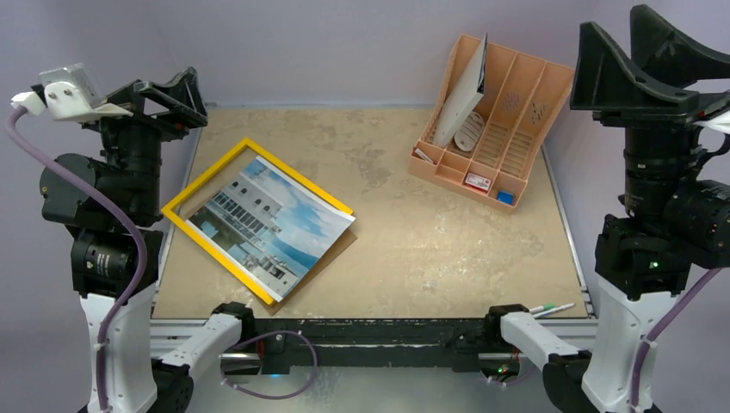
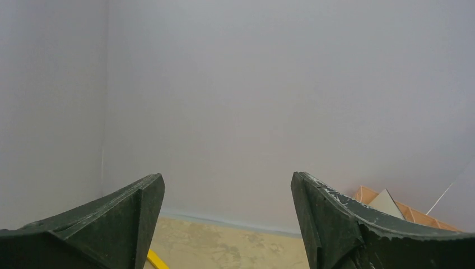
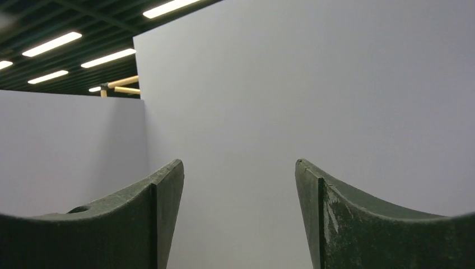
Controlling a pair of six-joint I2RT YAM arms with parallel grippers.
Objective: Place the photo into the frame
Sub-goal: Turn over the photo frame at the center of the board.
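The yellow frame lies flat at the table's left, turned at an angle. The photo, a white building under blue sky, lies face up over it. The photo is shifted toward the lower right, so it covers the frame's right side. My left gripper is raised above the table's far left corner, open and empty. In the left wrist view my left gripper faces the back wall, with a corner of the frame below. My right gripper is raised at the far right. In the right wrist view it is open and empty and shows only walls and ceiling.
A brown backing board peeks out under the photo's lower right edge. A peach desk organizer with a white sheet and small items stands at the back right; it also shows in the left wrist view. Pens lie at the near right edge.
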